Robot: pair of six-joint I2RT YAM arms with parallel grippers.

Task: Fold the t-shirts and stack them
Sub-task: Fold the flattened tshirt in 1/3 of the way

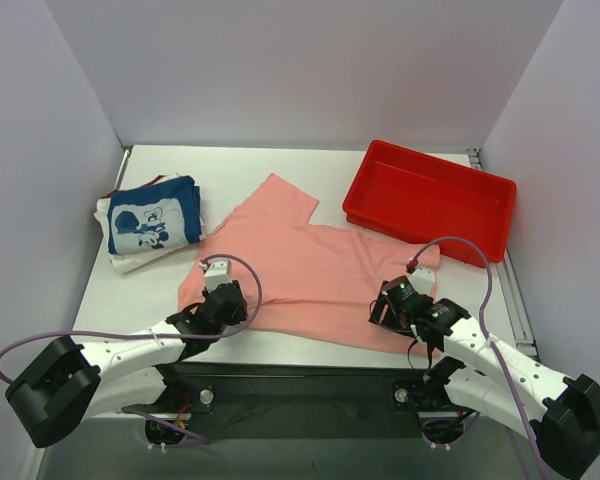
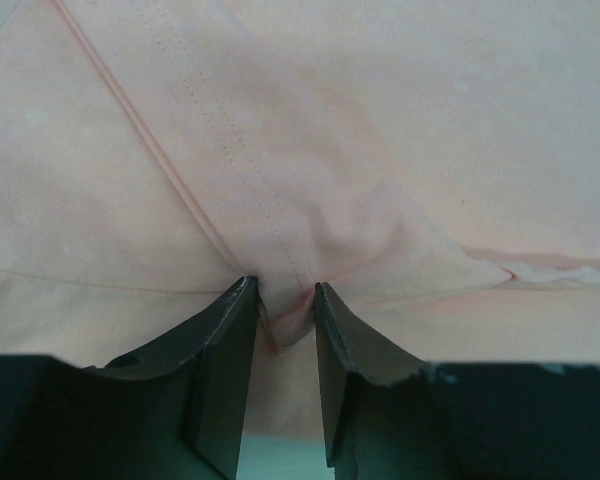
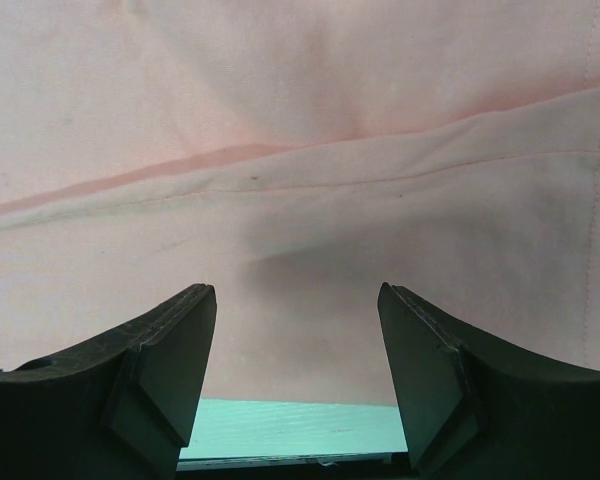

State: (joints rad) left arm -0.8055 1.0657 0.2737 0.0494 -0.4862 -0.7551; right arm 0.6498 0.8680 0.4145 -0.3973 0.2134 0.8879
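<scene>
Left claw (image 1: 218,288): nearly closed. Only a narrow gap remains between its dark fingers (image 2: 225,340), and a pinched pleat of pink cloth sits in it (image 2: 285,290).
Its grip point: on the salmon-pink t-shirt (image 1: 310,270), just beside a double line of stitching that runs away from the fingertips; the cloth (image 2: 380,150) puckers into small folds to the right of the pinch.
Right claw (image 1: 400,302): spread wide, holding nothing (image 3: 297,295). Its fingers (image 3: 170,350) stand well apart, low over the shirt.
Cloth ahead of the right claw: smooth pink fabric (image 3: 300,120) with a hem fold crossing just beyond the fingertips — whether the tips touch it cannot be told.
Salmon-pink t-shirt: spread flat on the white table (image 1: 310,165) between and beyond both claws. Each claw is at a near corner of it, and one sleeve points away from the left claw.
Navy t-shirt (image 1: 152,222): folded, white cartoon mouse print up, beyond the left claw and off to its left, apart from the pink shirt.
White t-shirt (image 1: 130,262): folded under the navy one, its edge showing on the side nearer the left claw.
Red plastic tray (image 1: 410,232): beyond the right claw — its near rim is just past the pink shirt's far corner.
</scene>
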